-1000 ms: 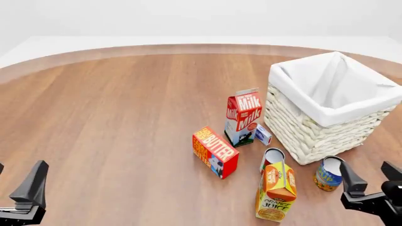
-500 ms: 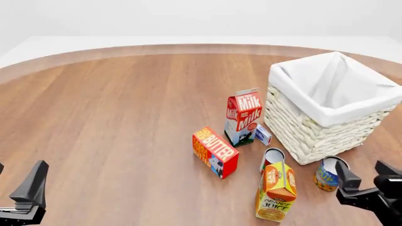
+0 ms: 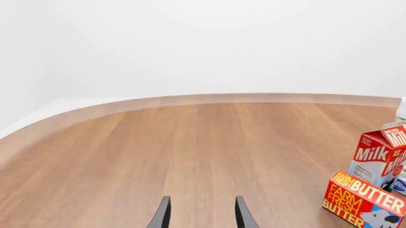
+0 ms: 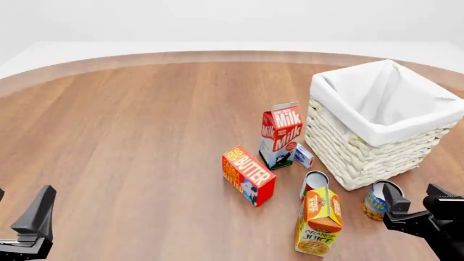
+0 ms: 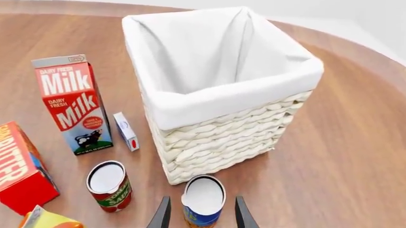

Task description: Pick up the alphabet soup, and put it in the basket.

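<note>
Right gripper point(image 5: 201, 213): we are seeing it in the right wrist view with its two dark fingers spread apart, one on each side of the soup point(image 5: 203, 201), gripping nothing.
Soup: we are seeing it standing upright on the table point(image 5: 343, 142), silvery top up, just in front of the basket point(image 5: 222, 90).
Basket: we are looking into its white lining; it is holding nothing that we can see.
Red can point(image 5: 109, 185): standing upright beside the soup, near the basket's corner.
Milk point(image 5: 73, 102): standing upright beside the basket, with a small box point(image 5: 125, 131) between them.
Butter point(image 5: 19, 166): showing only partly at the edge.

Left gripper point(image 3: 201, 213): in the left wrist view we are seeing only two finger tips, set apart, with bare table point(image 3: 190, 142) between them.
Milk point(image 3: 381, 154) and butter point(image 3: 364, 199): sitting off at the frame's edge.

Front view, right gripper point(image 4: 413, 209): we are seeing it low at the right, its jaws apart, one finger just beside the soup point(image 4: 377, 200).
Soup: standing on the table point(image 4: 145, 136) just in front of the basket point(image 4: 377, 122), outside it.
Juice point(image 4: 319, 220): standing left of the soup, with the red can point(image 4: 314, 182) behind it.
Milk point(image 4: 281, 133), butter point(image 4: 248, 175): left of the basket.
Left gripper point(image 4: 32, 217): low at the left, well apart from everything; here we cannot tell its spread.
</note>
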